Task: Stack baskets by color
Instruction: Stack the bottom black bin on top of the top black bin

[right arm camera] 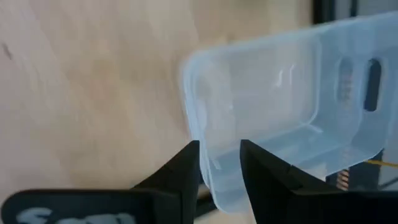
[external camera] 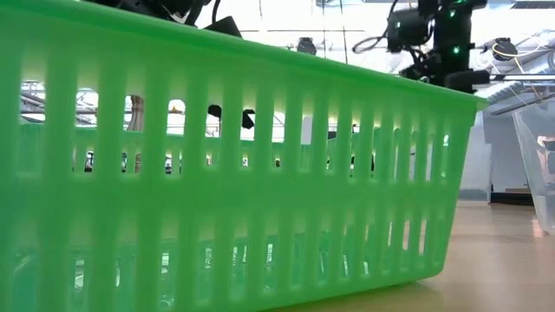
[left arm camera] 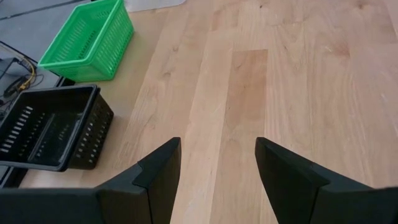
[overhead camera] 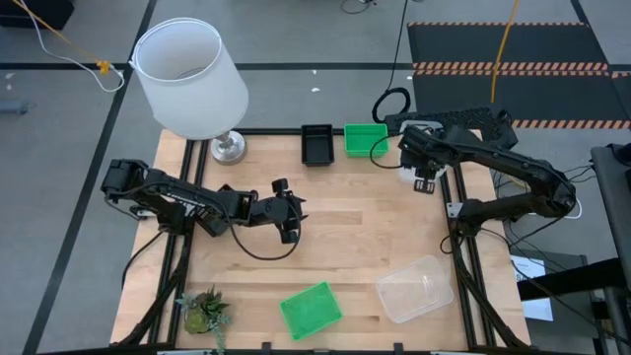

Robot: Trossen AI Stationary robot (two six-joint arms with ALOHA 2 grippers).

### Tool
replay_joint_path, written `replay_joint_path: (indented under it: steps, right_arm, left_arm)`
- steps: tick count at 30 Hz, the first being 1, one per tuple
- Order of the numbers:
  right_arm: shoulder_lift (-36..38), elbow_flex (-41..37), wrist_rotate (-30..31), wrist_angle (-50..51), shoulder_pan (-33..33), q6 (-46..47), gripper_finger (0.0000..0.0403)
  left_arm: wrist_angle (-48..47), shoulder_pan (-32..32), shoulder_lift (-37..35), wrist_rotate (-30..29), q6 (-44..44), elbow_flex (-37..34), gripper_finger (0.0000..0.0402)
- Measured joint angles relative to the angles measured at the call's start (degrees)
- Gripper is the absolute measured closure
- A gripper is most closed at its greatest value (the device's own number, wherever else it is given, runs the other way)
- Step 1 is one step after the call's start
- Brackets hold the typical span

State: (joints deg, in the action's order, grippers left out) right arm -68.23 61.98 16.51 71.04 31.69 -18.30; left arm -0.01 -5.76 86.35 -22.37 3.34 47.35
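- Pale wooden table (overhead camera: pixel 345 247) carries a clear translucent plastic basket (overhead camera: pixel 415 288), long axis slanted.
- Right gripper (overhead camera: pixel 425 183) partly open; left gripper (overhead camera: pixel 287 223) spread, empty.

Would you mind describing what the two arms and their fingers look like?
Both are dark, jointed arms trailing black cables. The left gripper ends in two matte black, wedge-shaped fingers. The right gripper has similar black fingers, and small green lights glow on its arm.
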Motion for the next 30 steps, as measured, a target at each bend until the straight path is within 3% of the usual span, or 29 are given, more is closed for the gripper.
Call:
replay_joint_path:
  steps: [7,13,17,22,30]
  right_arm:
    - [5.64,0.00,0.03,-6.48,-8.58,14.70,0.0291]
    - [9.56,0.00,0.10,-14.82,-16.66,23.71,0.0291]
    - [10.45,-0.91,0.10,-22.01,-21.85,23.53,0.0291]
    - [11.41,-7.77,-0.09,-36.89,-26.24,17.55,0.0291]
    - [11.55,-14.41,-0.19,-47.49,-26.95,9.98,0.0291]
  left_arm:
    - [-1.75,-0.34,0.00,-0.03,0.59,0.08,0.0195]
    - [-13.79,-1.91,-3.53,-0.76,-0.23,1.62,0.0195]
    - [-21.83,-2.97,-7.14,-1.92,-6.64,1.88,0.0195]
    - [-36.05,-4.65,-11.71,-4.26,-17.22,1.90,0.0194]
    - [-60.12,-7.98,-16.08,-4.90,-40.46,1.84,0.0195]
